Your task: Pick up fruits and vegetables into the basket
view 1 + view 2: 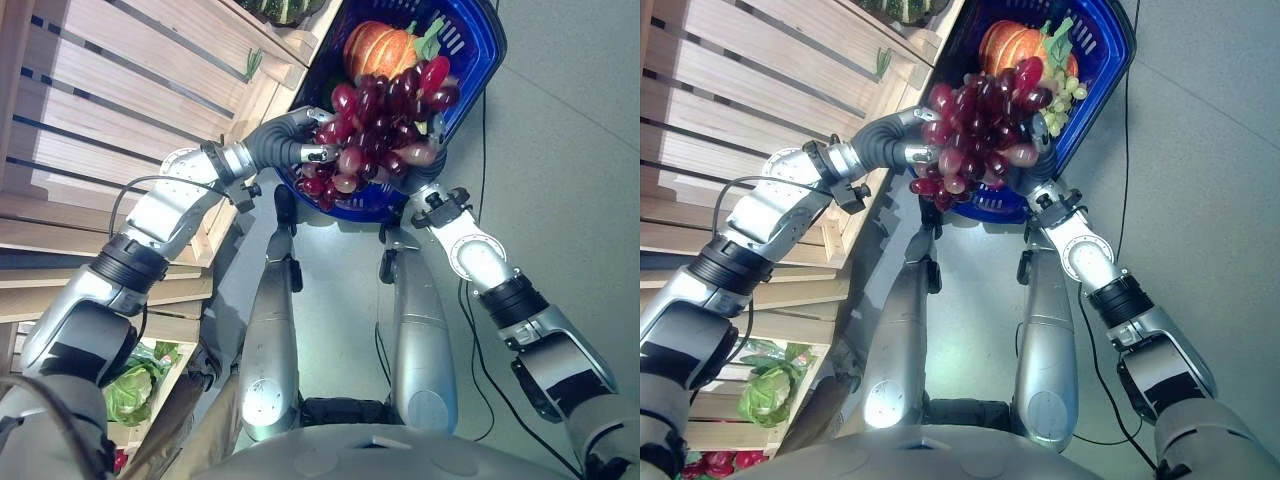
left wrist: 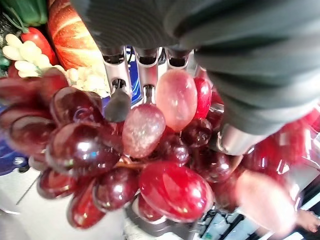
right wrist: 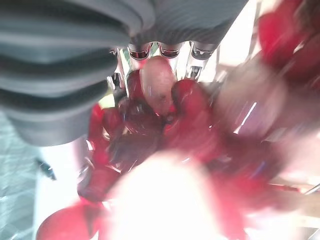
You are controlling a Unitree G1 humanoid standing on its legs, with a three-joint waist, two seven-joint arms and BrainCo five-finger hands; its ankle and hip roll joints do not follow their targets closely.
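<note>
Left hand (image 1: 300, 150) fingers curled around big bunch of glossy dark-red grapes (image 1: 375, 130), held over near rim of blue plastic basket (image 1: 470, 60). Orange ribbed pumpkin (image 1: 375, 48) in basket beyond it. Right hand (image 1: 425, 165) under the bunch's far side, fingers hidden, grip unclear.

From the head, we are looking steeply down through 2 eye cameras set slightly apart, both sharing the blue basket (image 1: 470, 60) and the bunch of red grapes (image 1: 975, 130). Our 2 wrist cameras are looking along each hand from very close, pressed almost against those same grapes.
</note>
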